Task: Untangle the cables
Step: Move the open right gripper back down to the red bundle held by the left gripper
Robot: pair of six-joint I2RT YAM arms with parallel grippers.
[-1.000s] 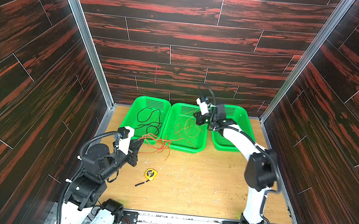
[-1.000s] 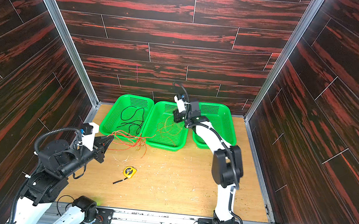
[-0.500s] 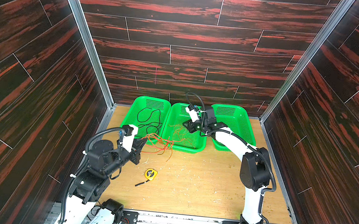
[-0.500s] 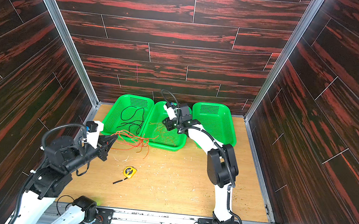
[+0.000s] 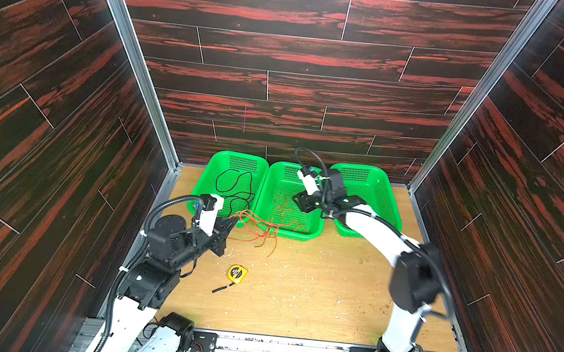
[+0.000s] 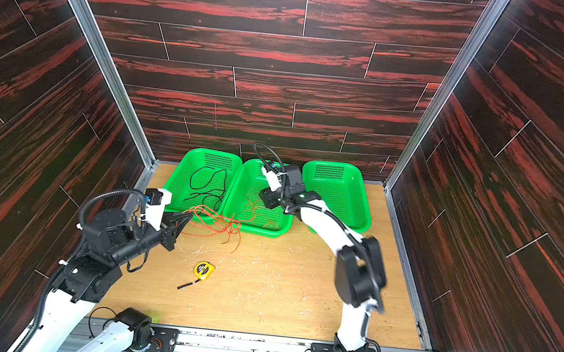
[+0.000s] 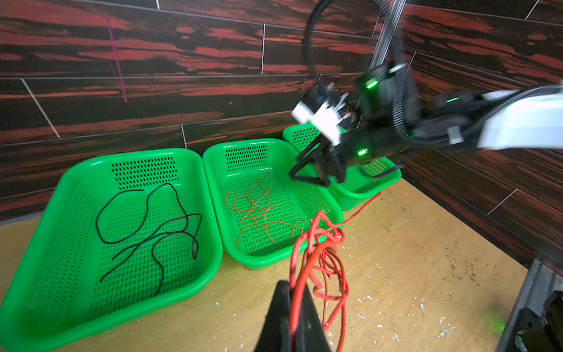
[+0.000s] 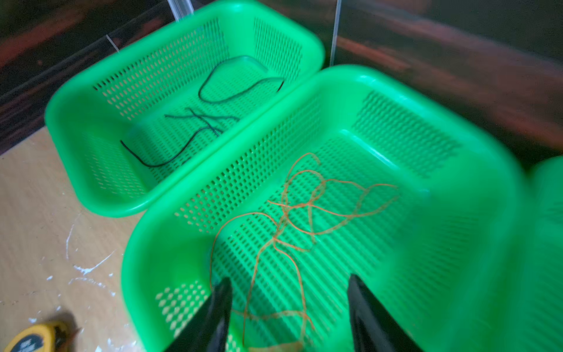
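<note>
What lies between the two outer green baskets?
The middle basket, with the orange cable in it; the right claw hangs open above it. Both top views show this.

left arm (image 7: 291,294) cut off, right arm (image 5: 412,283) blurred

My left tool (image 5: 230,220): jaws clamped shut, arm raised, elbow bent. My right tool (image 8: 289,282): jaws parted wide, arm stretched forward, wrist pitched down.
</note>
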